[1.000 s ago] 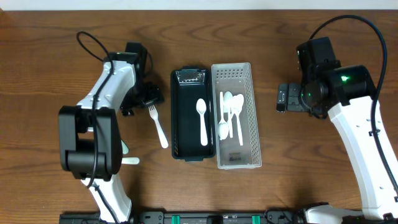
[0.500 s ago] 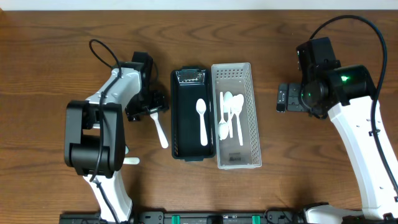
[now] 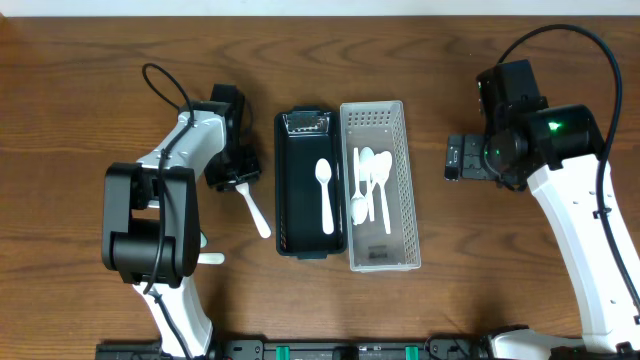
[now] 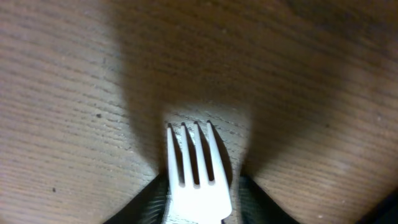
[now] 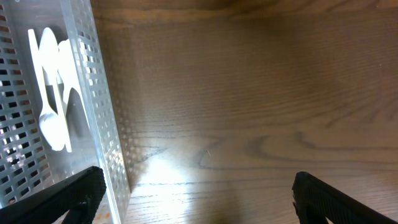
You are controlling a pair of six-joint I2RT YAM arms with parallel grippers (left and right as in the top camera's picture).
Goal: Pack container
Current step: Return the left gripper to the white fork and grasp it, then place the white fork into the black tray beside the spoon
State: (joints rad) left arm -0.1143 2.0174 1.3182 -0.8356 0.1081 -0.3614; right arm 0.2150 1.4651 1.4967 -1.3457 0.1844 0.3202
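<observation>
A white plastic fork (image 3: 254, 206) lies on the wooden table left of the black container (image 3: 290, 190), which holds one white spoon (image 3: 325, 192). My left gripper (image 3: 236, 174) sits low over the fork's head. In the left wrist view the fork (image 4: 191, 163) points its tines away, and the gripper (image 4: 200, 204) is closing on its neck, with a dark finger on each side. My right gripper (image 3: 462, 158) hovers open to the right of the clear tray. In the right wrist view its fingers (image 5: 65, 198) stand wide apart with only bare wood between them.
A clear perforated tray (image 3: 402, 180) with several white spoons (image 3: 372, 185) stands against the black container's right side; the same tray (image 5: 99, 106) shows at the left of the right wrist view. Another white utensil (image 3: 208, 258) lies by the left arm's base.
The left gripper slid right and down onto the fork's head, then its jaws closed in on the fork. The right arm has not moved.
</observation>
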